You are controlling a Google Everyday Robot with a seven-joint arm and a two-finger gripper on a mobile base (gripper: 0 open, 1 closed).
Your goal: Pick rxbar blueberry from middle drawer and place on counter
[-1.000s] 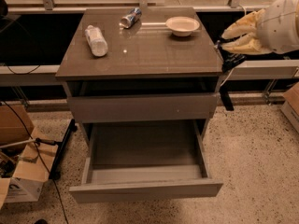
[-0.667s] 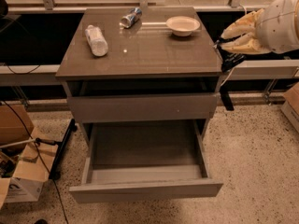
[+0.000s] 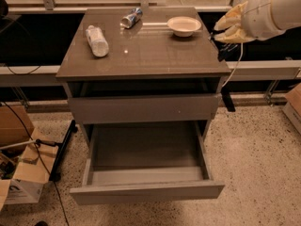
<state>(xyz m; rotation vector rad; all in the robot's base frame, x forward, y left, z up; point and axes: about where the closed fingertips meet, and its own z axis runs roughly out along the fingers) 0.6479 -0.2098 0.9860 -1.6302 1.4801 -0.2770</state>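
Note:
The middle drawer [image 3: 146, 147] is pulled out wide below a closed grey drawer front [image 3: 143, 108]. Its grey floor shows bare; the strip just behind its front panel [image 3: 146, 192] is hidden. The rxbar blueberry shows in my gripper's fingers. The counter [image 3: 150, 55] is the glossy grey-brown top of the cabinet. My gripper [image 3: 229, 26], pale yellow on a white arm, hangs in the air off the counter's right edge, just right of the bowl, well above the drawer.
On the counter lie a clear plastic bottle [image 3: 97, 40] at left, a crushed silver-blue can [image 3: 131, 18] at the back, and a white bowl [image 3: 184, 26] at back right. Cardboard boxes [image 3: 19, 173] and cables sit on the floor at left. A box edge [image 3: 294, 107] is at right.

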